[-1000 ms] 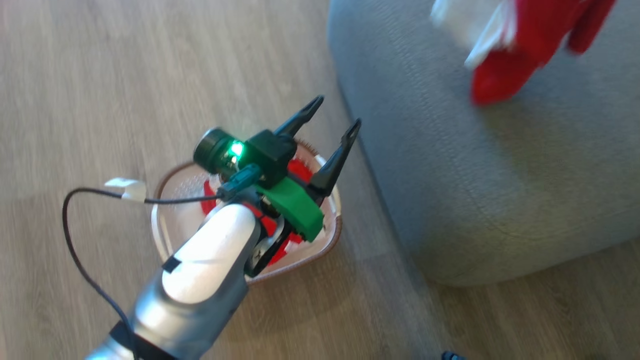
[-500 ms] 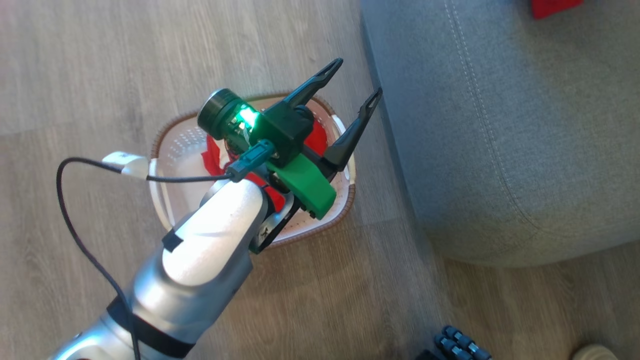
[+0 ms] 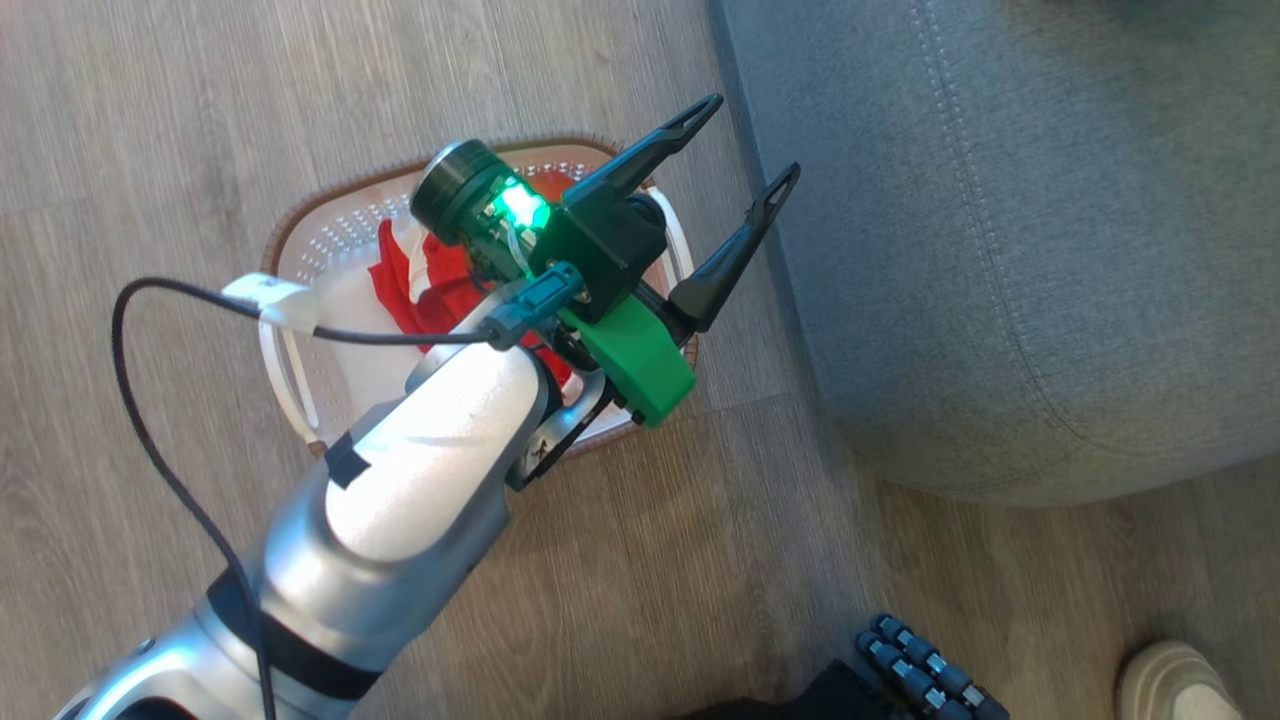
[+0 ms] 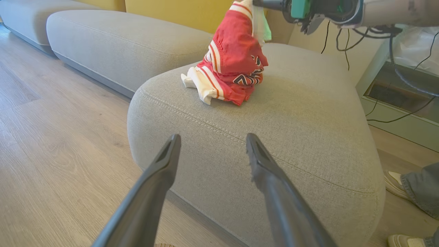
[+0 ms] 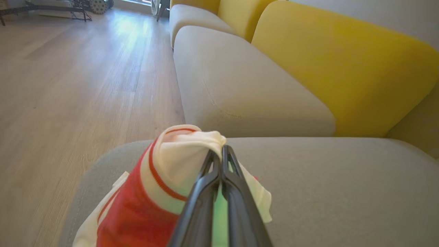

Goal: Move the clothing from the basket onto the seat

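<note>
The white basket [image 3: 330,195] with a brown rim stands on the floor beside the grey seat [image 3: 1000,250]. Red clothing [image 3: 425,290] lies bunched in it. My left gripper [image 3: 745,142] hangs open and holds nothing, above the basket's seat-side edge; in its wrist view this left gripper [image 4: 212,140] faces the seat [image 4: 291,120]. A red jersey [image 4: 233,65] with white striped trim has its lower part resting on the seat. Its top is pinched in my right gripper [image 4: 260,3]. The right wrist view has the right gripper [image 5: 219,151] shut on the jersey's [image 5: 161,185] white collar.
A person's pale shoe [image 3: 1170,680] and jeans leg [image 4: 420,188] are by the seat's near corner. More grey cushions [image 4: 113,44] and yellow backrests [image 5: 343,68] line the far side. A dark ribbed part [image 3: 930,680] sits at the bottom edge. Wooden floor [image 3: 150,120] lies left.
The head camera has swung, so the basket sits higher and the red jersey has left the picture's top right. My left gripper stays open above the basket.
</note>
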Available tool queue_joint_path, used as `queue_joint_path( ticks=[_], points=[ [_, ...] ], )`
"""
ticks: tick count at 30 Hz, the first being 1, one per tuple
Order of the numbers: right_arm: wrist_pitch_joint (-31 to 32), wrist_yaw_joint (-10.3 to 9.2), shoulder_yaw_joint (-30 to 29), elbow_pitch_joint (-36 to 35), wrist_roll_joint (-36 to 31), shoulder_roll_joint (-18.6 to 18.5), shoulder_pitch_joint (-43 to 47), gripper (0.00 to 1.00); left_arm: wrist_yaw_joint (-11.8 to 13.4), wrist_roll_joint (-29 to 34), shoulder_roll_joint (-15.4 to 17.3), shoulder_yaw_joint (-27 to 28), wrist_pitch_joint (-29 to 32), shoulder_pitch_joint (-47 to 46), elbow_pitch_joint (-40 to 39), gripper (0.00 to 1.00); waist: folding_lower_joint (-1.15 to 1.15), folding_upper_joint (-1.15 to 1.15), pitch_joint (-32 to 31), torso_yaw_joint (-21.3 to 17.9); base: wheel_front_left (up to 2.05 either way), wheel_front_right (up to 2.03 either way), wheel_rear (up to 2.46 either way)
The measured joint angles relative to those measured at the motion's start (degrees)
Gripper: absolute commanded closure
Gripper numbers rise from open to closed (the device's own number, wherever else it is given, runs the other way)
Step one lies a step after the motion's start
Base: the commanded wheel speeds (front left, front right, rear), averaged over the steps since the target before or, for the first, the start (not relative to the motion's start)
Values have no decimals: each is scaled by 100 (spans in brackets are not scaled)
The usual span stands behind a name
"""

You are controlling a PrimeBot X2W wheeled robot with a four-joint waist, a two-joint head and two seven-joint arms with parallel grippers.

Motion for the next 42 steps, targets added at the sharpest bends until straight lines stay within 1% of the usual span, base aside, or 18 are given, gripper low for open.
queue_joint_path(
  ticks=[1,5,11,12,13,14,15,18,23,27,32,37,39,42],
  points=[
    [0,0,0,0,0,0,0,100,0,0,0,0,0,0,0,0,0,0,0,0,0,0,0],
    [-26,0,64,410,0,130,78,100,1,0,20,-15,47,-4,-89,0,0,0,126,27,0,0,0],
    [-22,0,167,634,-10,278,81,100,3,0,26,-40,73,-30,-151,0,0,0,193,63,0,0,0],
    [-22,0,175,656,-10,291,81,85,5,1,29,-40,73,-40,-151,0,0,0,198,72,0,0,0],
    [-22,0,180,673,-15,292,81,64,7,0,33,-42,73,-47,-151,0,0,0,198,80,0,0,0],
    [-22,0,186,691,-36,292,81,16,8,0,40,-43,73,-53,-151,0,0,0,191,87,0,0,0],
    [-22,0,192,709,-54,291,81,0,8,0,42,-43,71,-54,-151,0,0,0,180,92,0,0,0],
    [-22,0,248,753,-109,291,81,0,27,-2,46,-46,65,-54,-143,0,0,0,129,101,0,0,0],
    [-29,0,622,756,-220,312,88,0,73,-36,58,-37,19,-44,-42,0,0,0,-24,60,0,0,0],
    [-40,0,1009,565,-171,342,268,0,110,-146,68,-14,-69,38,26,0,0,0,-197,11,0,0,0],
    [-46,0,1592,22,143,332,554,0,240,-238,87,97,-185,227,122,0,0,0,-471,-32,0,0,0],
    [-54,0,2160,-661,584,220,720,0,330,-421,91,213,-324,461,242,0,0,0,-804,13,0,0,0],
    [-54,0,2301,-1011,821,87,933,0,365,-534,76,355,-378,626,342,0,0,0,-1029,102,0,0,0],
    [-54,0,2307,-1311,977,-47,1222,0,426,-637,51,501,-438,815,438,0,0,0,-1272,248,0,0,0]
  ],
)
